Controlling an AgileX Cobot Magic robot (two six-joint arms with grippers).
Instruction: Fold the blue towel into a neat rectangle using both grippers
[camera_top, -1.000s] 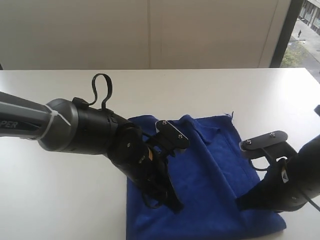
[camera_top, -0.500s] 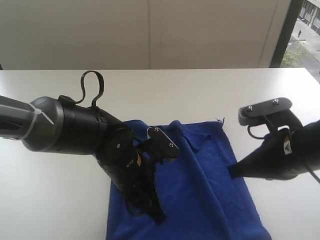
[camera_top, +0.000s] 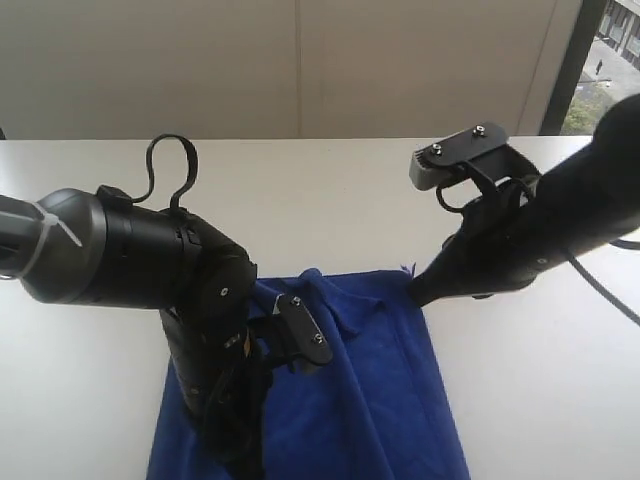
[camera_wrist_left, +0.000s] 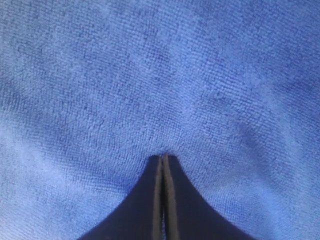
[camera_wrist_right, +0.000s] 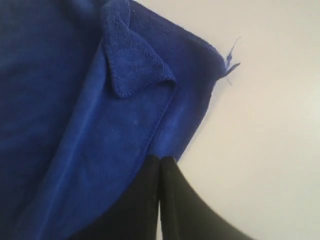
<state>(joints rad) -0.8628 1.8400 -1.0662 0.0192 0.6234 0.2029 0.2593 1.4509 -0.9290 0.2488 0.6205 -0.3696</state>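
I see the soft royal-blue microfibre towel (camera_top: 380, 400) lying rumpled on the white worktop (camera_top: 330, 190), near centre, running off the near edge of view. The left pincer (camera_wrist_left: 163, 161) has its jaws closed, with the tip pinching the cloth on the towel's left part. The right pincer (camera_wrist_right: 160, 162) is closed and empty, held above the towel near its far right corner, where a loose thread sticks out.

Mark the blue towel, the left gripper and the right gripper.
blue towel (camera_top: 385, 390), exterior view, middle of the cloth.
left gripper (camera_wrist_left: 163, 159), left wrist view, tips of its shut jaws.
right gripper (camera_wrist_right: 160, 161), right wrist view, tips of its shut jaws at towel's edge.
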